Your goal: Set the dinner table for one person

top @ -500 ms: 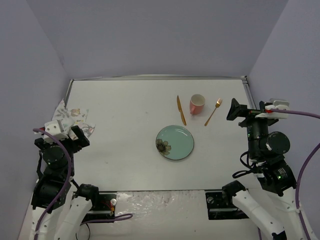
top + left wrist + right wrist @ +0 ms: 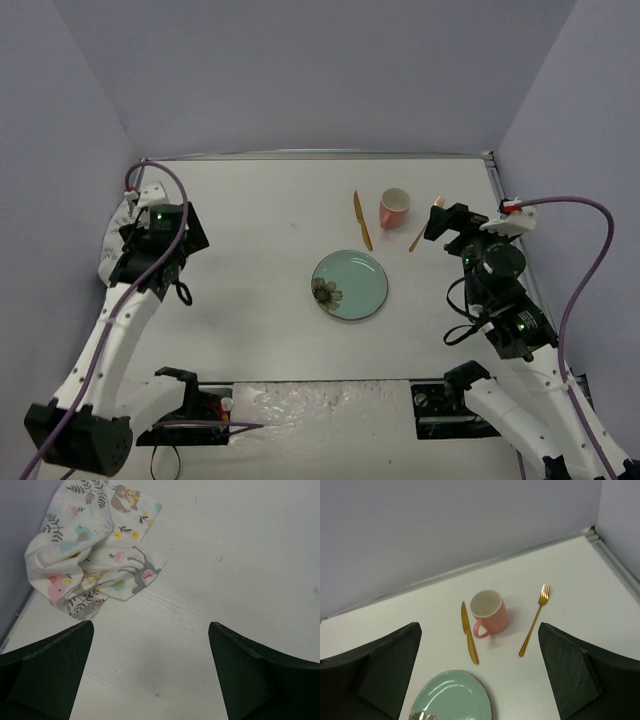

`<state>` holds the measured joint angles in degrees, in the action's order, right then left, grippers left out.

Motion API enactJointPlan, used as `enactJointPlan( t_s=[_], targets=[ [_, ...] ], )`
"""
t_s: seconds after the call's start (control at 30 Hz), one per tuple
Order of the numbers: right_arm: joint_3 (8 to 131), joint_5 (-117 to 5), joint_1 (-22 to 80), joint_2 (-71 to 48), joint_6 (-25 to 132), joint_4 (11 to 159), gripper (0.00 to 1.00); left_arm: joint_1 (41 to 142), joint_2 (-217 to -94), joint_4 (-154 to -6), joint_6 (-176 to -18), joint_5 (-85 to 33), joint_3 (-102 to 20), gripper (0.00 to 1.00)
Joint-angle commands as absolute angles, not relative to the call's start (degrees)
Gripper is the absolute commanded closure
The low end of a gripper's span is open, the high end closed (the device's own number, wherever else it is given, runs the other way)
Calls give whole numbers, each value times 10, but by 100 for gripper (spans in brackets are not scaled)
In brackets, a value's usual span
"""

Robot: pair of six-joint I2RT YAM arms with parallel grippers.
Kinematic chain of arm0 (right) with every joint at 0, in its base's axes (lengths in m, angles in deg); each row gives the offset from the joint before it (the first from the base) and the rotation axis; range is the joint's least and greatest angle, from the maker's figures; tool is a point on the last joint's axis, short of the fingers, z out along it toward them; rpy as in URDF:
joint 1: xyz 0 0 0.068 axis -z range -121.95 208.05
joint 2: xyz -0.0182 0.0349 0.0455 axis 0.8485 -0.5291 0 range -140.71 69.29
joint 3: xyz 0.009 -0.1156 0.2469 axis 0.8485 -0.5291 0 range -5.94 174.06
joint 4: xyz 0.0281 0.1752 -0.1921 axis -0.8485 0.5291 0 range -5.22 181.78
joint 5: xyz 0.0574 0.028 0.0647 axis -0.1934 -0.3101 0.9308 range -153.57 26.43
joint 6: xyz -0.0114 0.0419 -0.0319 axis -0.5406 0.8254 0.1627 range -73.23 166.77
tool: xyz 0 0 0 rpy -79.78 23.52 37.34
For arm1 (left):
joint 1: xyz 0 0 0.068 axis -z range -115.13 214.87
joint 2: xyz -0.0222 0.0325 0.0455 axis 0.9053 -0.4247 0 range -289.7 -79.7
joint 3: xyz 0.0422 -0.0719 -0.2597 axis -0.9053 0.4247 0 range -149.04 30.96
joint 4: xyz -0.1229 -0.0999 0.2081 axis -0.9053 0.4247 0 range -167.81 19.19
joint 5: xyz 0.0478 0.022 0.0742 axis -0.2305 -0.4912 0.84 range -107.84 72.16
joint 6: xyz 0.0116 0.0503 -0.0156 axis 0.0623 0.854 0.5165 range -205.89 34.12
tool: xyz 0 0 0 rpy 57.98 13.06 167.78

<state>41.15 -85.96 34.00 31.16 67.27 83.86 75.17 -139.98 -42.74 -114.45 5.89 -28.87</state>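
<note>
The large matte white dinner table (image 2: 260,290) lies under both arms, its crumpled animal-patterned cloth placemat (image 2: 95,550) presumably awaiting spreading ahead of the wide-open, empty left gripper (image 2: 150,625), while the open right gripper (image 2: 480,626) faces the round mint-green plate (image 2: 350,284), pink ceramic mug (image 2: 394,207), gold knife (image 2: 362,220) and fork (image 2: 535,620).

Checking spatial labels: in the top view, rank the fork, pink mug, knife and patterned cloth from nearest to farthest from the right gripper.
From the right gripper:
1. fork, partly hidden right under it.
2. pink mug, just left of the fork.
3. knife, left of the mug.
4. patterned cloth, crumpled at the far left side.
</note>
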Motion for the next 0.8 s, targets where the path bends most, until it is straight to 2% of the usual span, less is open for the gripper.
enactJointPlan(
  t_s=[0.0, 0.3, 0.77],
  targets=[
    [394, -818, 337, 280, 753, 808, 0, 713, -1526, -410, -1211, 35, -359, 3],
    [373, -759, 338, 239, 766, 808, 0, 606, -1736, -435, -1238, -28, -450, 3],
    [356, -753, 338, 246, 752, 808, 0, 579, -1867, -424, -1253, -59, -508, 3]
  ],
)
